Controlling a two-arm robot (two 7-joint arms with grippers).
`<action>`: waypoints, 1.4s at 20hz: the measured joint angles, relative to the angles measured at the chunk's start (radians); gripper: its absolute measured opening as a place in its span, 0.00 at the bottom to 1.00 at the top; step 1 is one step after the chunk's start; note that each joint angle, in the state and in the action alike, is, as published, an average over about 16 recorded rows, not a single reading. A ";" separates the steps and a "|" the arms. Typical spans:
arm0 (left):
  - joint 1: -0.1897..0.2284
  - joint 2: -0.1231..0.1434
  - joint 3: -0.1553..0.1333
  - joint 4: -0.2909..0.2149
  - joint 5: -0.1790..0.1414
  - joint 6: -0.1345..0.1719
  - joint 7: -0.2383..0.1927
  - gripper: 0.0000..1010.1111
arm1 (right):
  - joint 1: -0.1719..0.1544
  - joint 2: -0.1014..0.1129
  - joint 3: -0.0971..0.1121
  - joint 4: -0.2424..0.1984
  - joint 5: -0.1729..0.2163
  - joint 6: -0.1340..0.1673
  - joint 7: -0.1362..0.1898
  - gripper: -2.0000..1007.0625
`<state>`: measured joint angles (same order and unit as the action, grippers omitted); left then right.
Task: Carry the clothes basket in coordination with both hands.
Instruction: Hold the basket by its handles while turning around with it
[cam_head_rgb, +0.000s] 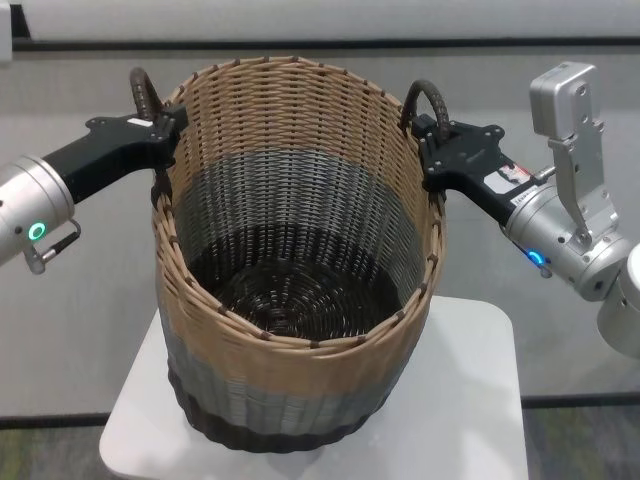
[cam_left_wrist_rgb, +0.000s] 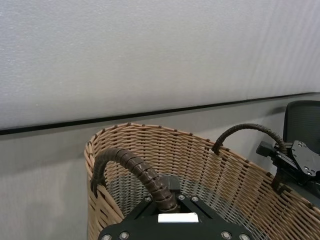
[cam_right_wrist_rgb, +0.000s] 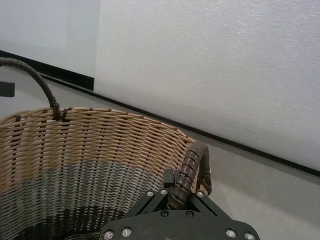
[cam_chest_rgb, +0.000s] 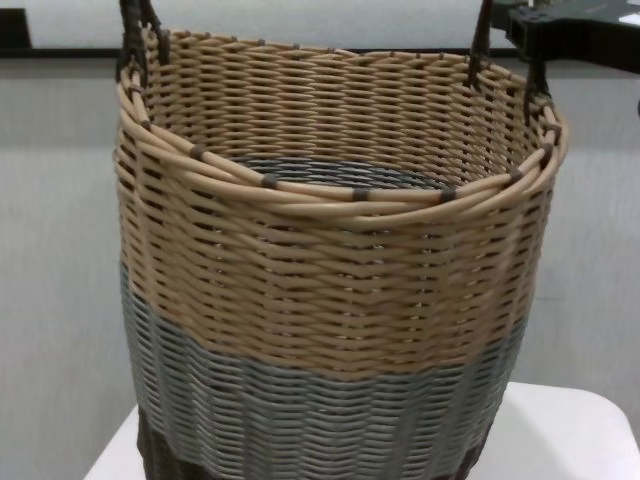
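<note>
1. Basket (cam_head_rgb: 300, 260) fills the middle of the head view, and it is the clothes basket we mean to carry: tan band on top, grey in the middle, dark brown at the base, standing on or just above the small white desk (cam_head_rgb: 470, 400) at the bottom of the frame; we cannot tell from here whether the base has left the surface.
2. Our left gripper (cam_head_rgb: 160, 128) sits at the upper left of the head view, fingers closed tight on the left loop handle (cam_left_wrist_rgb: 137, 172); the left wrist view shows that dark wrapped handle running straight down into the gripper's body.
3. Our right gripper (cam_head_rgb: 432, 135) is at the upper right, fingers likewise clamped shut on the right loop handle (cam_right_wrist_rgb: 192, 167), which the right wrist view shows disappearing between them.
4. Why this hold? We judge that the two handles sit opposite each other on the rim, so one grip on each side balances a wide, tall load that one arm could not steady.
5. Both arms reach in from the sides at about the same height, which should keep the rim level.
6. The basket looks empty inside, so weight is likely modest; the risk we see is uneven lifting, which would tilt it or strain a handle.
</note>
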<state>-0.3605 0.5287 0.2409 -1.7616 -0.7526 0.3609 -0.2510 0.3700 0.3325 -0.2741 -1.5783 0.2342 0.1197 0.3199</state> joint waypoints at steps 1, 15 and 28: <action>0.000 0.000 0.000 0.000 0.000 0.000 0.000 0.00 | 0.000 0.000 0.000 0.000 0.000 0.000 0.000 0.01; 0.000 0.000 -0.001 0.000 -0.001 0.001 -0.001 0.00 | 0.000 0.000 0.000 0.000 0.000 0.000 0.000 0.01; 0.000 0.000 0.000 0.000 -0.001 0.001 -0.001 0.00 | 0.000 0.000 0.000 0.000 0.000 0.000 0.000 0.01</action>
<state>-0.3604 0.5285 0.2405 -1.7616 -0.7533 0.3616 -0.2516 0.3700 0.3323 -0.2740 -1.5787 0.2344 0.1196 0.3199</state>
